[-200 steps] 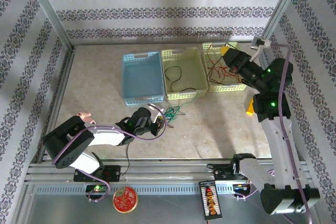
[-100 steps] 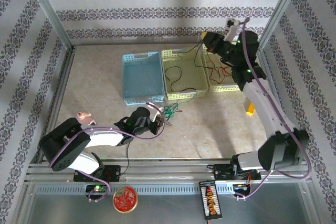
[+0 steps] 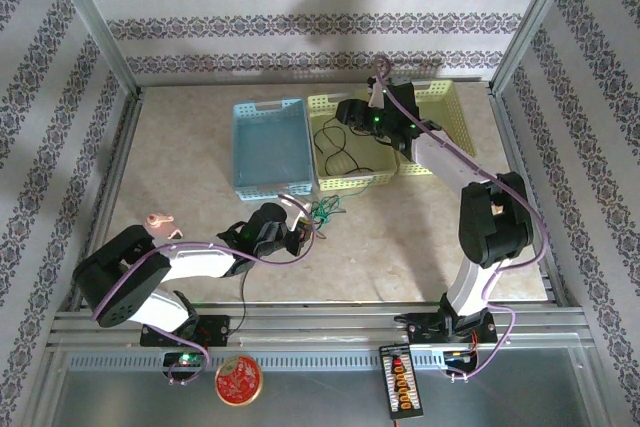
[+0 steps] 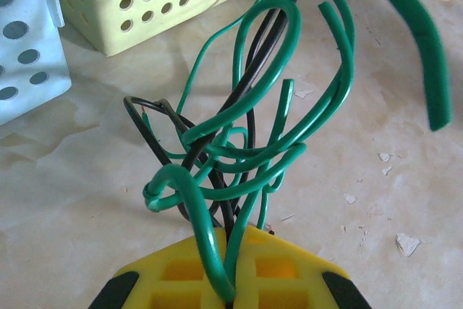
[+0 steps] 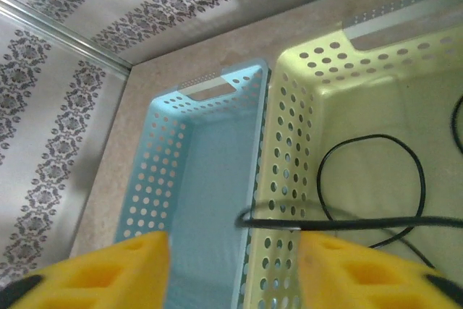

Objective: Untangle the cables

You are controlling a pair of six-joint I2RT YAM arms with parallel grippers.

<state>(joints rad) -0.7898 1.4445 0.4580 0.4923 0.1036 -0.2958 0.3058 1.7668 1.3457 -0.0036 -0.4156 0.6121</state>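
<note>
Your right arm (image 3: pixel 440 152) has swung off the far-right basket (image 3: pixel 455 107) and now reaches across to the middle basket (image 3: pixel 345 182). Your left arm has barely budged.

Big picture: three baskets sit in a row at the back of the table (image 3: pixel 200 177). The blue basket (image 3: pixel 272 185) on the left looks bare inside, from above and from the right wrist view.

The right gripper (image 3: pixel 350 114) hangs over the far-left part of the middle basket with its yellow fingers (image 5: pixel 87 273) standing apart. A black strand (image 5: pixel 362 221) runs across just ahead of them, from the basket's perforated wall off to the right. I can't tell whether it touches either finger, but nothing is pinched. It looks like part of the loose black cable (image 3: pixel 330 142) curling on that basket's floor.

The left gripper (image 3: pixel 300 232) is low on the table in front of the baskets, clamped on the green-and-black tangle (image 4: pixel 239 157), with the strands disappearing into the seam between the fingers.

Progress-wise I'd call it partway. One black cable sits sorted in a basket, but that knot (image 3: pixel 325 212) is looped through itself several times, so the real teasing apart is still ahead of you.
</note>
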